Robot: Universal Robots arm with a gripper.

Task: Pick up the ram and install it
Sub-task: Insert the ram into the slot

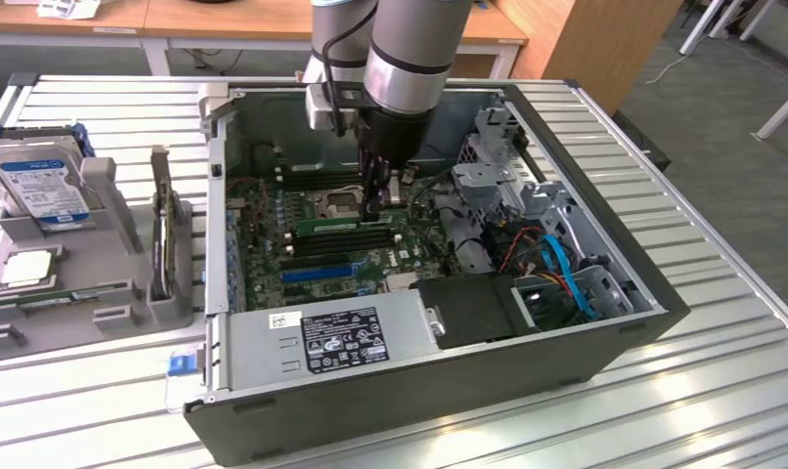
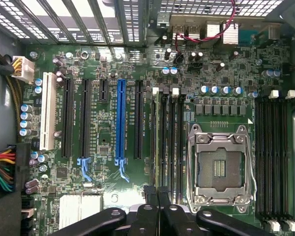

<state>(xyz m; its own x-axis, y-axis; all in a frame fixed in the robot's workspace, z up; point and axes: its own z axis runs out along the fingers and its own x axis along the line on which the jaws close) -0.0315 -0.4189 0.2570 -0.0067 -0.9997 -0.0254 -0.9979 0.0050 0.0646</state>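
Nearest, on the slatted metal desk (image 1: 707,391): open computer case (image 1: 408,420), grey power supply (image 1: 328,337) along its front edge. Behind that, green motherboard (image 1: 270,244) with blue and black slots. Further in, ram (image 1: 331,224): stands on edge in a black slot beside the open processor socket (image 2: 219,167). At one end of the ram, hand (image 2: 158,191) with fingers closed together; contact with the stick not discernible. Toward the exterior view's left, apart from the case, grey holder (image 1: 108,318) carrying a hard drive (image 1: 35,186) with blue label.
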